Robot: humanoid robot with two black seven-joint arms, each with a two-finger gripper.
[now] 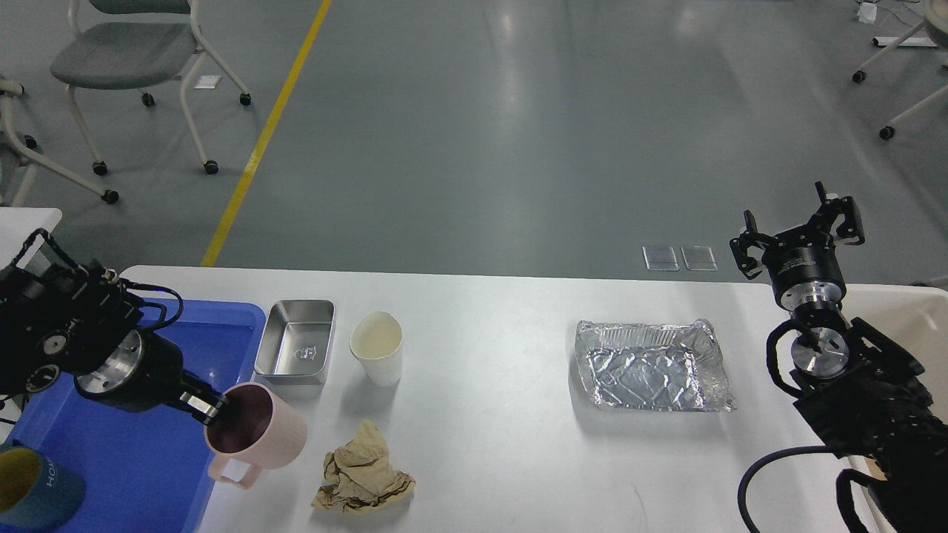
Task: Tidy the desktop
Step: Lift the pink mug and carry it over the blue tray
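A robot's left claw (211, 409) grips the rim of a pink mug (254, 434), one finger inside the dark interior, holding it tilted at the right edge of a blue tray (222, 314) on the near-left part of a wide white desktop (489, 340). In the tray's near corner sits a dark blue cup (33, 497) with a yellow inside, partly cut off by the edge of the view. Just right of the tray stands a shallow steel tin (294, 351), nothing in it but reflections, and beside that an upright white paper cup (377, 346), which looks empty. A crumpled wad of brown paper (361, 471) lies near the front edge, close to the mug. Well to the right, a dented foil tray (652, 364) rests flat, nothing inside it. The right claw (800, 233) is raised beyond the desktop's far right corner, its two fingers spread apart and holding nothing; a cream bin (915, 326) shows behind the right arm, its contents out of sight. The desktop fills the lower half of the scene from the tray to the bin. Beyond it stretches a grey polished floor with a yellow line (259, 141), a grey chair on castors (118, 52) at far left and more chair legs (900, 89) at far right.
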